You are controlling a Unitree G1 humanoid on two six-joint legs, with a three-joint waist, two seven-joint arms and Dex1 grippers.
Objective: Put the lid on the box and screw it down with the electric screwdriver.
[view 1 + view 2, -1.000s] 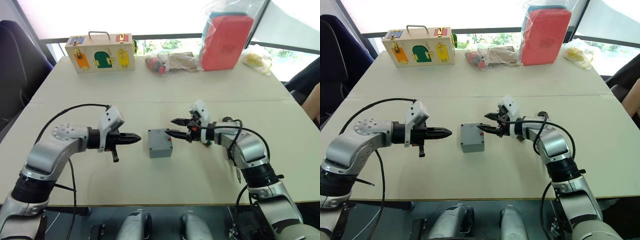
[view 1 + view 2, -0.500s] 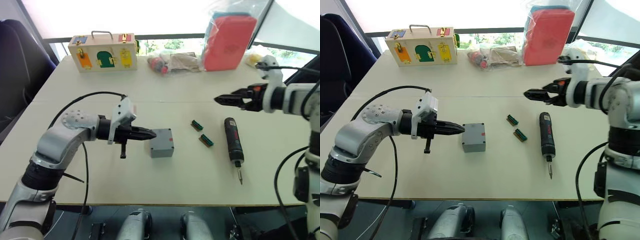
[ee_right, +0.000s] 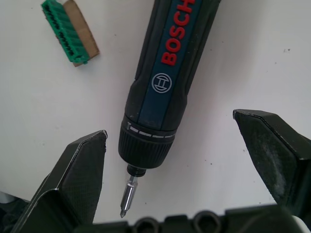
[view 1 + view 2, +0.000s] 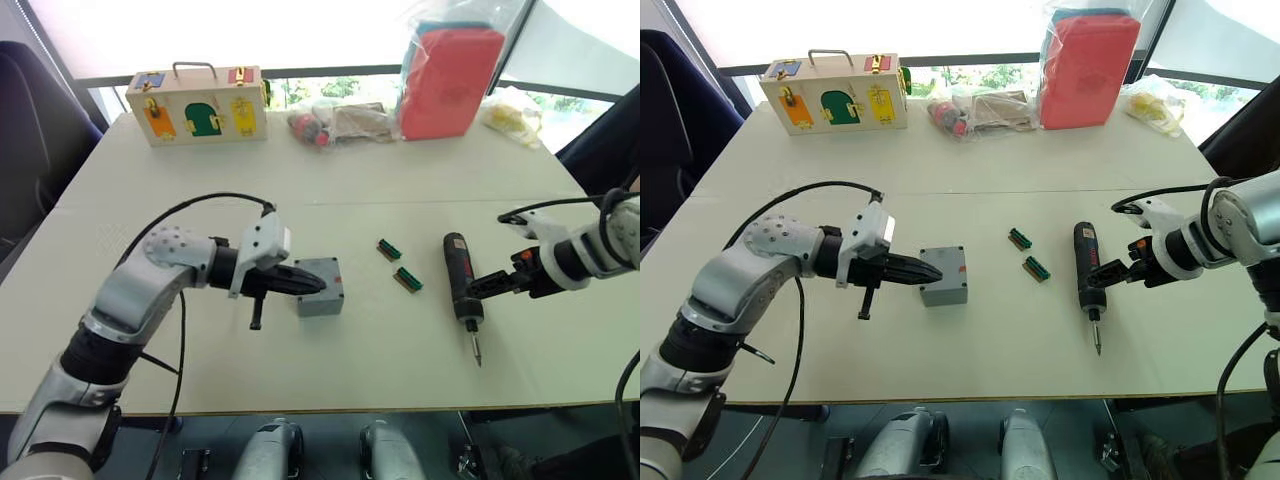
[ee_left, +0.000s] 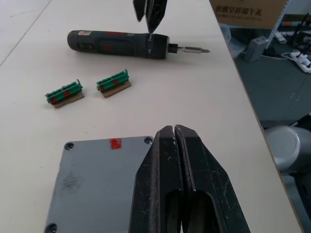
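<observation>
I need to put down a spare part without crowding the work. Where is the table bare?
Bare: the wide band between the wooden latch box at the far edge and the small grey lidded box; also the near edge below the green strips. Crowded: around the black electric screwdriver, which the open right gripper straddles, and the grey box, where the shut left gripper hovers.

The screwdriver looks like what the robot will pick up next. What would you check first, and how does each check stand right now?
1. Electric screwdriver lying free on the table: ok.
2. Right gripper open, fingers either side of the tool's collar: ok.
3. Right gripper actually gripping it: not ok, not yet closed.
4. Lid seated on the box, red mark showing: ok.
5. Left gripper shut, hovering over the lid's edge: ok.
6. Screws present in the corner holes: cannot tell.
</observation>
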